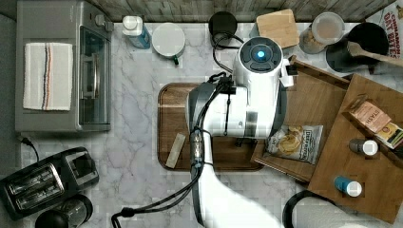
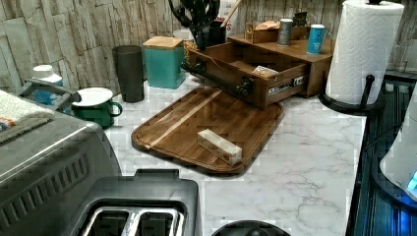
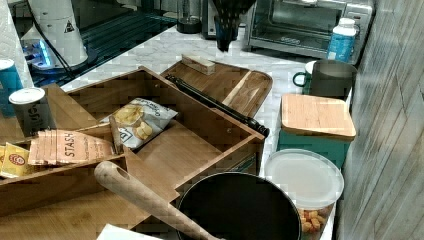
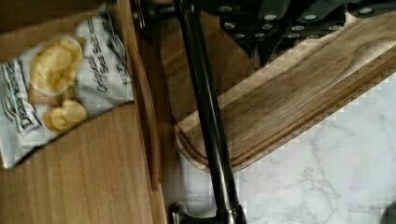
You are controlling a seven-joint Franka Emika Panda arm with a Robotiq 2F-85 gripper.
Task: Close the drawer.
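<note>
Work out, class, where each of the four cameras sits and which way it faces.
Top view: overhead, facing down on the counter; the arm covers the middle.
Left view: low by the toaster oven, facing the open drawer.
Right view: behind the drawer, facing back toward the oven.
Wrist view: on the arm, facing down at the drawer handle.
Top, right and wrist views share the chip bag.

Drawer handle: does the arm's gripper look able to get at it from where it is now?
Probably yes. The gripper hangs right by the black handle bar on the open drawer, and nothing lies between them; the chip bag sits inside the drawer, behind the front wall.
</note>
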